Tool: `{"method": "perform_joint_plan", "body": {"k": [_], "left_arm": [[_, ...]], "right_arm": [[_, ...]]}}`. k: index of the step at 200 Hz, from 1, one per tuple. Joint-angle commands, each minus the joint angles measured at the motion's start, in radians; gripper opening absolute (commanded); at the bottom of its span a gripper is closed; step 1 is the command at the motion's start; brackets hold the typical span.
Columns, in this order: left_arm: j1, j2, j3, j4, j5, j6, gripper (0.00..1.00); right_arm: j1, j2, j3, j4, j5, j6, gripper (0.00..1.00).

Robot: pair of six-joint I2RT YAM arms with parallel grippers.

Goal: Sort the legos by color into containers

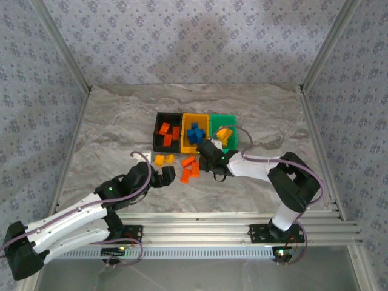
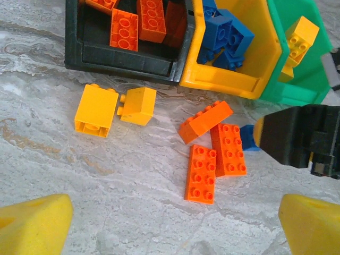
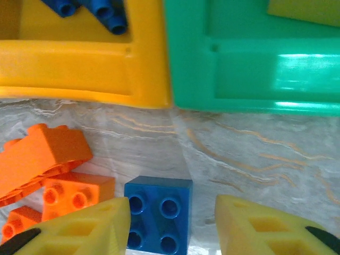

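Blue brick (image 3: 158, 215) sits off-centre between my right gripper's (image 3: 171, 206) jaws.
Jaws apart, nothing clamped; the square brick lies closer to one finger.

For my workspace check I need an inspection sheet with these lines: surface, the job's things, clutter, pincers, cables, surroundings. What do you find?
Surface: marbled table, no spills seen.
Job's things: black bin holds red-orange bricks; yellow bin holds blue bricks; green bin holds yellow bricks. On the table lie a loose yellow pair, a loose red-orange trio and a loose blue brick.
Clutter: nothing seen.
Pincers: left pincer open above the loose bricks; right pincer open, astride the loose blue brick.
Cables: pale cables loop over both arms.
Surroundings: patterned walls; metal rail at the near edge.
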Motion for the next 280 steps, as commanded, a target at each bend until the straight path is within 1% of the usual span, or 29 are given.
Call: {"method": "perform_joint_plan", "body": {"k": [1, 19, 39, 52, 70, 78, 111, 132, 150, 169, 183, 199, 214, 233, 241, 247, 252, 280], "left_arm": [[-0.005, -0.015, -0.008, -0.009, -0.025, -0.008, 1.0], [-0.005, -0.013, -0.017, 0.001, -0.023, -0.012, 1.0], [-0.005, -0.014, -0.02, 0.003, -0.022, -0.015, 1.0], [-0.005, -0.017, -0.021, -0.002, -0.023, -0.017, 1.0], [-0.006, -0.027, -0.022, -0.011, -0.027, -0.019, 0.99], [-0.006, -0.03, -0.025, -0.015, -0.03, -0.018, 0.99], [-0.005, -0.048, -0.038, -0.019, -0.04, -0.026, 0.99], [-0.004, -0.046, -0.042, -0.016, -0.044, -0.024, 1.0], [-0.004, -0.046, -0.043, -0.018, -0.046, -0.024, 1.0], [-0.004, -0.051, -0.045, -0.028, -0.058, -0.025, 1.0], [-0.004, -0.058, -0.048, -0.034, -0.069, -0.028, 1.0], [-0.005, -0.058, -0.051, -0.042, -0.079, -0.028, 1.0], [-0.004, -0.058, -0.053, -0.049, -0.084, -0.032, 1.0], [-0.004, -0.059, -0.057, -0.049, -0.083, -0.038, 1.0], [-0.004, -0.062, -0.059, -0.051, -0.083, -0.038, 1.0], [-0.004, -0.063, -0.06, -0.052, -0.08, -0.039, 1.0], [-0.004, -0.065, -0.059, -0.054, -0.079, -0.038, 1.0], [-0.004, -0.065, -0.053, -0.066, -0.072, -0.026, 1.0]], "right_arm": [[-0.015, -0.075, -0.066, -0.114, 0.061, 0.065, 0.46], [-0.016, -0.111, -0.073, -0.092, 0.05, 0.036, 0.48], [0.0, -0.123, -0.053, -0.055, 0.04, -0.011, 0.56], [0.004, -0.106, -0.032, -0.05, 0.031, -0.023, 0.61], [-0.003, -0.061, -0.006, -0.075, 0.023, -0.022, 0.61], [-0.007, -0.041, 0.0, -0.086, 0.02, -0.015, 0.6], [-0.013, 0.01, -0.007, -0.105, 0.025, 0.01, 0.51], [-0.012, 0.027, -0.008, -0.107, 0.017, 0.01, 0.48], [-0.013, 0.024, -0.008, -0.093, 0.006, -0.002, 0.4], [-0.007, -0.015, 0.002, -0.079, 0.003, -0.03, 0.31], [-0.003, -0.059, 0.029, -0.083, 0.003, -0.063, 0.27], [-0.003, -0.1, 0.087, -0.087, 0.0, -0.114, 0.27], [-0.013, -0.087, 0.174, -0.124, -0.006, -0.144, 0.26], [-0.042, -0.025, 0.274, -0.154, -0.013, -0.154, 0.27], [-0.056, 0.004, 0.289, -0.147, -0.021, -0.154, 0.27], [-0.065, 0.028, 0.34, -0.144, -0.026, -0.155, 0.27], [-0.073, 0.048, 0.365, -0.141, -0.028, -0.191, 0.27], [-0.102, 0.163, 0.496, -0.149, -0.028, -0.231, 0.28]]}}
